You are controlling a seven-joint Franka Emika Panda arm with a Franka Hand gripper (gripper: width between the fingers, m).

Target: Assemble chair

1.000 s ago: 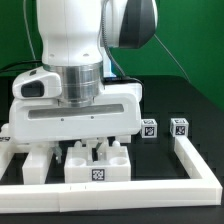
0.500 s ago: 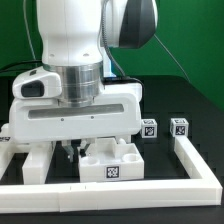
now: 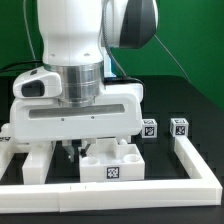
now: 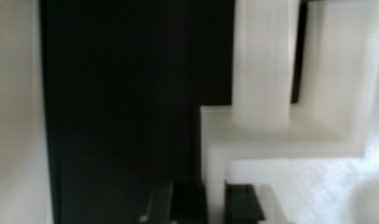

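Nearest to the camera in the exterior view, a long white rail (image 3: 40, 186) lies across the front of the black tabletop (image 3: 160, 155). At the exterior view's right it turns away toward the back.

Just behind the rail stands the biggest chair part (image 3: 112, 158), a white blocky piece with raised walls. A square tag (image 3: 111, 171) is on its front face. It seems to touch the rail or stand very close to it. At the exterior view's left a leg of a white frame lies on the tabletop, near this part but apart from it.

The hand (image 3: 73, 152) is low, above the left end of the chair part. Its fingers are close together, almost no gap. In the wrist view the dark fingertips (image 4: 168, 205) stand at the edge of the white part (image 4: 292, 130), with a thin pale strip between them. I cannot tell if they pinch this edge or only stand beside it.

Farther back, at the exterior view's right, two small cubes (image 3: 149, 128) (image 3: 179, 126) with tags stand near each other. They are well apart from the hand.

The white arm (image 3: 75, 40) rises above everything and hides the middle of the scene.
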